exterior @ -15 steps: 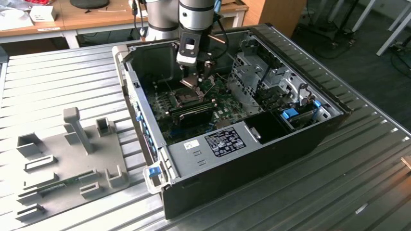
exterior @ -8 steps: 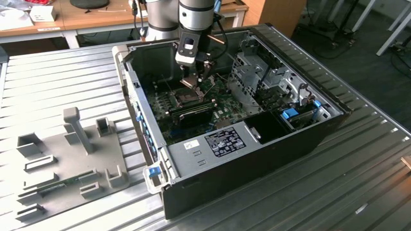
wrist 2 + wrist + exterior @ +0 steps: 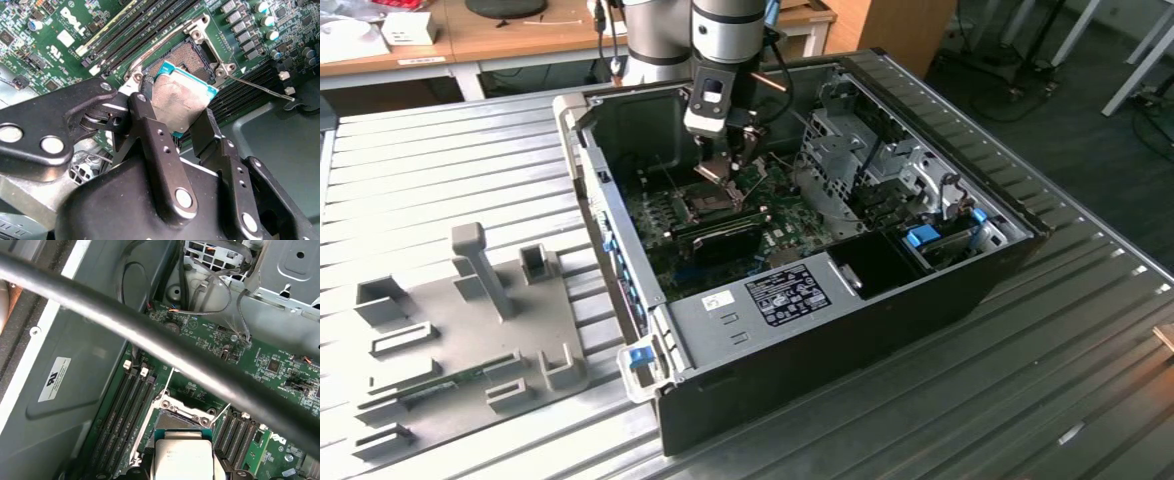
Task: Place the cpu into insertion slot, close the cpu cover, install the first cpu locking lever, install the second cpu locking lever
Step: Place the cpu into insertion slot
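The gripper (image 3: pixel 175 114) clamps the cpu (image 3: pixel 184 97) by two edges over the open insertion slot (image 3: pixel 192 56), hiding part of it; whether they touch is unclear.

The small square cpu (image 3: pixel 182 97) had a dull, matt silvery-tan metal top with a teal edge. The black tool (image 3: pixel 175 107) clamping it looked like smooth, semi-gloss metal, studded with bright metal screws. The green circuit board (image 3: pixel 50 30) shone glossy; the square insertion slot (image 3: pixel 187 55) bore a dull silvery metal rim. The ribbed grey desk (image 3: pixel 440 170) was satin metal.
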`<state>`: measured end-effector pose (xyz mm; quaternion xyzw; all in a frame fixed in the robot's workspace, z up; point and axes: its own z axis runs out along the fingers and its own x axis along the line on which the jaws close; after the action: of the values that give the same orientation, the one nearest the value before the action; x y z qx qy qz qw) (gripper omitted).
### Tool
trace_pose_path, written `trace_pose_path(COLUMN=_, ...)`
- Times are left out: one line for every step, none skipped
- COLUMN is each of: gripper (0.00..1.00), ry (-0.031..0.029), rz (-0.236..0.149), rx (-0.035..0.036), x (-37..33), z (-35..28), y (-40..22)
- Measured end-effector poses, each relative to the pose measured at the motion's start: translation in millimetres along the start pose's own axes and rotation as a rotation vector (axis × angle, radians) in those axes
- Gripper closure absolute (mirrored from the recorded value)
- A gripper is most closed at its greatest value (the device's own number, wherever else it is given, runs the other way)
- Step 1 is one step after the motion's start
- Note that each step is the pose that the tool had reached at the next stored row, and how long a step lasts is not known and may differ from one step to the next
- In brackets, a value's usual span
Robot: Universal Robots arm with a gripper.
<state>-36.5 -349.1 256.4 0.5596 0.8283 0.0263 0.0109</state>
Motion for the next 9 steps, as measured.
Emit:
trace_pose_path(gripper=0.46, ry=-0.0006, rz=0.011, rx=-0.0002, x=0.0, z=0.1, y=0.0)
trace_pose_path(gripper=0.46, ry=-0.0014, rz=0.025, rx=-0.0003, x=0.0, z=0.2, y=0.0)
trace_pose_path(gripper=0.46, ry=-0.0023, rz=0.042, rx=-0.0004, x=0.0, z=0.2, y=0.0)
trace_pose_path(gripper=0.46, ry=-0.0033, rz=0.058, rx=-0.0006, x=0.0, z=0.3, y=0.0)
trace_pose_path(gripper=0.46, ry=-0.0042, rz=0.074, rx=-0.0007, x=0.0, z=0.4, y=0.0)
trace_pose_path(gripper=0.46, ry=-0.0051, rz=0.09, rx=-0.0009, x=0.0, z=0.5, y=0.0)
trace_pose_path(gripper=0.46, ry=-0.006, rz=0.106, rx=-0.0011, x=0.0, z=0.6, y=0.0)
trace_pose_path(gripper=0.46, ry=-0.0068, rz=0.122, rx=-0.0014, x=0.0, z=0.7, y=0.0)
trace_pose_path(gripper=0.46, ry=-0.0077, rz=0.138, rx=-0.0016, x=0.0, z=0.7, y=-0.1)
